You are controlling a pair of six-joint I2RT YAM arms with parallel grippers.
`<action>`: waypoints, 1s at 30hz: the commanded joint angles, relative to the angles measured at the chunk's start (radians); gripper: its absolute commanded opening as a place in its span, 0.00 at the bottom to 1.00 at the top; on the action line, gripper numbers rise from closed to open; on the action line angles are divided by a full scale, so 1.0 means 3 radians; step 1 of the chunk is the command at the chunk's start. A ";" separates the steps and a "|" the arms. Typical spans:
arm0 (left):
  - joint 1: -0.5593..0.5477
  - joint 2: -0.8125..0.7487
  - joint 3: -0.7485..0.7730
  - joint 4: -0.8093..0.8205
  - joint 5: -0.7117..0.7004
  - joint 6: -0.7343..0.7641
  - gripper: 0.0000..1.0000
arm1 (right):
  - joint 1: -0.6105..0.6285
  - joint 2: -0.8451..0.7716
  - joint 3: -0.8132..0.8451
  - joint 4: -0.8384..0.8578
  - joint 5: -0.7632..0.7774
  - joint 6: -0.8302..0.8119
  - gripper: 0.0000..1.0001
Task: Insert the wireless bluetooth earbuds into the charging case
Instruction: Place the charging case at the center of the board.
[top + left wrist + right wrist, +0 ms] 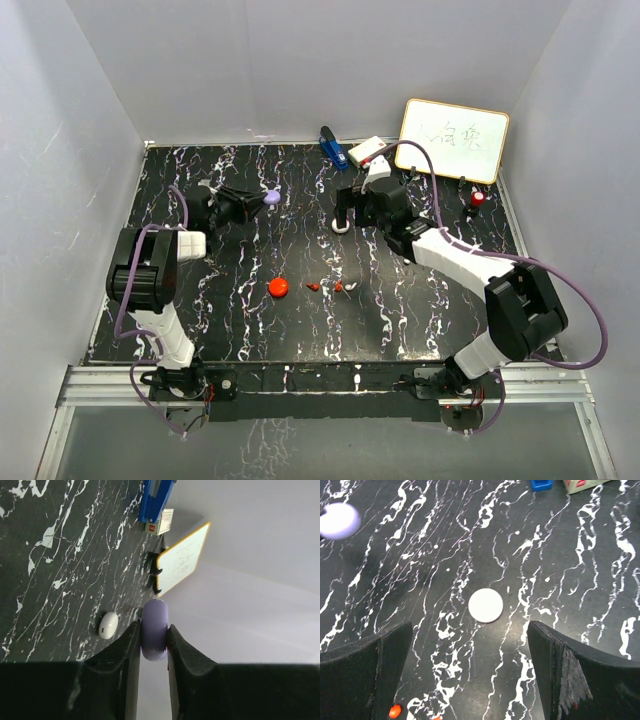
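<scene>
Left pincer (258,201): pressed together on purple case (154,622), gripped edge-on across its flat faces; seemingly clear of the tabletop, not certain.
Right pincer (469,630): spread wide, empty, hanging over white case (485,605); no contact, case flat between the lines of the two fingers, slightly ahead of the tips.
Red case (278,287): flat on the tabletop, base-ward of both pincers, well apart from each, roughly between them.
Earbuds (338,286): tiny red bits plus one pale bit, loose in a short row just beside red case on the right pincer's side; no purple one made out.
Done: one case in hand, a second lined up under open fingers. No case visibly open, no earbud seated.
Left: by judgement nearly all of it, namely opening a case, fetching each earbud, seating it, closing.
Walls (60,150): well apart from left pincer on its outer side; no crowding.
Table (420,320): wide bare stretch base-ward of both pincers and between them; edges far from either.
Whiteboard (453,140): beyond right pincer, outward; near enough to mind on any far reach.
Blue item (332,147), white box (367,150): just beyond right pincer, near back edge.
Marker (476,200): outward of right pincer, apart.
</scene>
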 commanded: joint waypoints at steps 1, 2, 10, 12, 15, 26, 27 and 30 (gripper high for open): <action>-0.0004 0.0023 0.0347 -0.0659 0.0244 0.0727 0.00 | -0.0017 -0.0196 0.0070 -0.0076 -0.0303 0.0127 0.98; 0.0001 0.0041 0.0404 -0.0772 0.0220 0.0814 0.00 | -0.0019 -0.0230 0.0046 -0.0071 -0.0300 0.0138 0.98; 0.0022 0.0264 0.0641 -0.1242 0.0050 0.1212 0.00 | -0.0014 -0.0458 -0.0107 -0.0043 -0.0258 0.0193 0.98; 0.0027 0.0324 0.0677 -0.1257 0.0034 0.1253 0.00 | -0.0017 -0.0481 -0.0126 -0.0044 -0.0259 0.0191 0.98; 0.0030 0.0395 0.0725 -0.1278 0.0020 0.1307 0.00 | -0.0013 -0.0485 -0.0163 -0.0063 -0.0241 0.0189 0.98; 0.0070 0.0531 0.0938 -0.1588 -0.0121 0.1652 0.01 | -0.0016 -0.0380 -0.0197 -0.0248 -0.0322 0.0319 0.98; 0.0077 0.0542 0.0961 -0.1632 -0.0135 0.1689 0.09 | -0.0016 -0.0372 -0.0192 -0.0269 -0.0322 0.0323 0.98; 0.0099 0.0557 0.0973 -0.1664 -0.0133 0.1726 0.26 | -0.0015 -0.0355 -0.0186 -0.0306 -0.0320 0.0334 0.98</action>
